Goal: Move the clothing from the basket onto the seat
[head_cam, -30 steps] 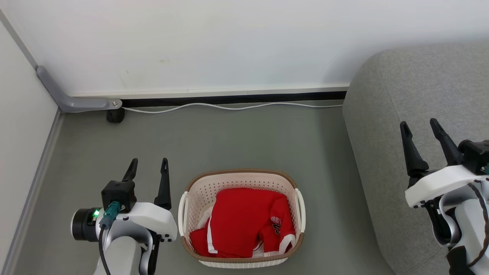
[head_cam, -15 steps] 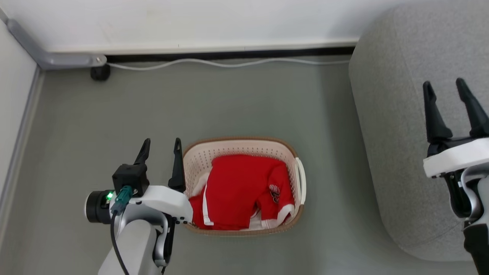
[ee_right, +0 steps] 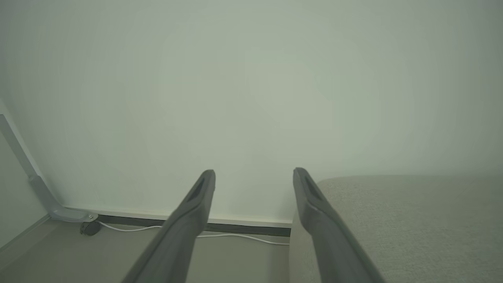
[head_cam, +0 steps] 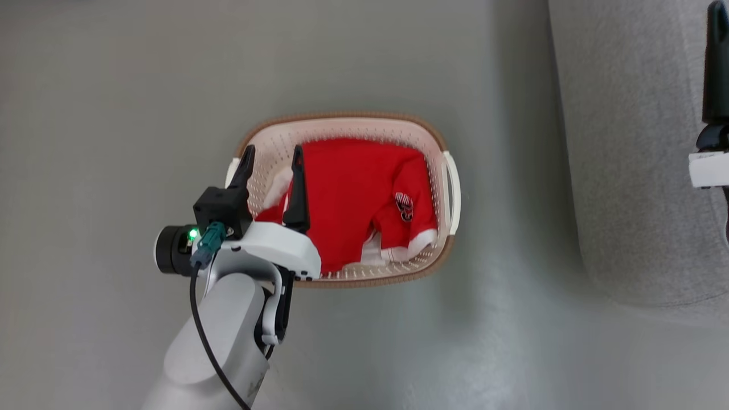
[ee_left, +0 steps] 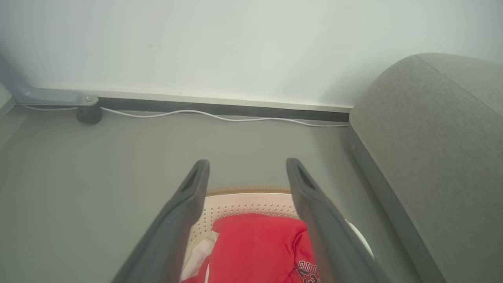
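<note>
The red clothing [head_cam: 347,193] with white trim and a dark emblem lies bunched in the cream basket [head_cam: 342,117] on the floor. My left gripper [head_cam: 273,151] hovers open over the basket's left part, one finger above the rim and the other above the red cloth. In the left wrist view, the left gripper [ee_left: 247,163] frames the clothing [ee_left: 255,247] and the basket's far wall [ee_left: 243,200]. The grey seat [head_cam: 626,142] stands to the right. My right gripper [ee_right: 254,173] is open and empty above the seat [ee_right: 393,220]; one of its fingers [head_cam: 715,68] shows at the head view's right edge.
A white cable [ee_left: 220,116] runs along the wall's dark base behind the basket. A grey bracket with a black foot [ee_left: 88,114] sits in the far left corner. Grey floor [head_cam: 114,114] surrounds the basket.
The head camera has tilted down, so the wall has left the picture. My left gripper has moved right, from beside the basket to over its left part. The right gripper has slid toward the right edge.
</note>
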